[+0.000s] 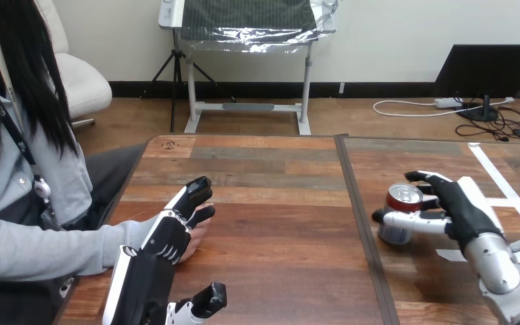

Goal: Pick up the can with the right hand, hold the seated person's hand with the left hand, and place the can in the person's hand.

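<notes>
A silver can (402, 206) with a red top stands upright on the table's right half. My right hand (457, 206) is at it from the right, with the fingers (425, 178) curled round its far side and the thumb (406, 219) across its near side. At the left edge, the person's hand (198, 238) rests on the table, mostly covered. My left hand (170, 233) lies over it with straight fingers (195, 191) pointing away from me. Its thumb (207, 299) stands apart, nearer to me, so I see no grasp on the person's hand.
The wooden table (277, 203) has a dark seam (359, 217) running front to back just left of the can. White tape strips (501, 189) lie on the right half, behind my right hand. The person sits at the left side.
</notes>
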### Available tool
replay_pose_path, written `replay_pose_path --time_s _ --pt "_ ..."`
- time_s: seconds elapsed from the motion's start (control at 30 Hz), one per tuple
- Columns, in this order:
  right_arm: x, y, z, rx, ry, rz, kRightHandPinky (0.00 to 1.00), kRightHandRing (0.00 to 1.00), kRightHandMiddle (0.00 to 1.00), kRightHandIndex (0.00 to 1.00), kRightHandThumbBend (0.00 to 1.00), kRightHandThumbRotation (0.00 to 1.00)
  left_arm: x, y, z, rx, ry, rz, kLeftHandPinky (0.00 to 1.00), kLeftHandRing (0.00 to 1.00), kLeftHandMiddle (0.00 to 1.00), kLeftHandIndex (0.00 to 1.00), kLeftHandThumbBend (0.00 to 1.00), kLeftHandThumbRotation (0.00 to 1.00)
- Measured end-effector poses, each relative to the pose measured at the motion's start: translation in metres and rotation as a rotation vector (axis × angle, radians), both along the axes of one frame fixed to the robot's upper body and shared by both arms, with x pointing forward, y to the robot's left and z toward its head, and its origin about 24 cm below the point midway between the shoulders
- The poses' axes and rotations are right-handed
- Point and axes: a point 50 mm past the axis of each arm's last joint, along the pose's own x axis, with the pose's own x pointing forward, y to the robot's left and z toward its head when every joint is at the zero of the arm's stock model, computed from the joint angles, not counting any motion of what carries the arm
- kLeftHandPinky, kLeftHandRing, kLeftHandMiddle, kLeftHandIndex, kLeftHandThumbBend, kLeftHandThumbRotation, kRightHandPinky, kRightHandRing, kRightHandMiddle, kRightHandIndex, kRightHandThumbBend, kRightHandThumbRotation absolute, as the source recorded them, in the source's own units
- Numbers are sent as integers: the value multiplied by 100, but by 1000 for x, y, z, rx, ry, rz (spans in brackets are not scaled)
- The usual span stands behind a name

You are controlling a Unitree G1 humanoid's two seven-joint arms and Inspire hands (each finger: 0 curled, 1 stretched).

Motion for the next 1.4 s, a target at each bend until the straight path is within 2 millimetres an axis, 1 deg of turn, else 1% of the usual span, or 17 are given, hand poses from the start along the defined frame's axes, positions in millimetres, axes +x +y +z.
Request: replay_pose_path --time_s 0.17,0.2,0.33,0.5,0.77,1.1,1.4 --pt "0 3 -2 15 1 0 73 79 81 84 96 11 0 0 0 0 0 1 83 90 90 87 99 65" --pt "0 4 -2 17 1 0 72 78 80 83 96 8 0 0 0 -1 0 1 83 90 90 87 99 65" --pt "0 6 -3 26 1 0 70 76 79 82 96 4 0 0 0 -1 0 0 84 90 91 87 99 65" --pt "1 9 -4 31 3 3 67 73 77 80 96 1 -1 0 0 0 2 0 84 91 91 87 99 65" --pt "1 9 -4 27 0 -11 61 67 72 75 95 0 -3 0 -2 -1 12 4 84 91 91 87 98 64" --pt "0 8 -4 5 -13 -43 53 58 62 65 89 0 -6 1 -3 -3 20 11 83 90 90 87 97 65" --pt "-1 4 -7 -15 4 -88 50 54 58 60 84 0 -6 0 -3 -5 19 12 84 91 91 87 97 65"
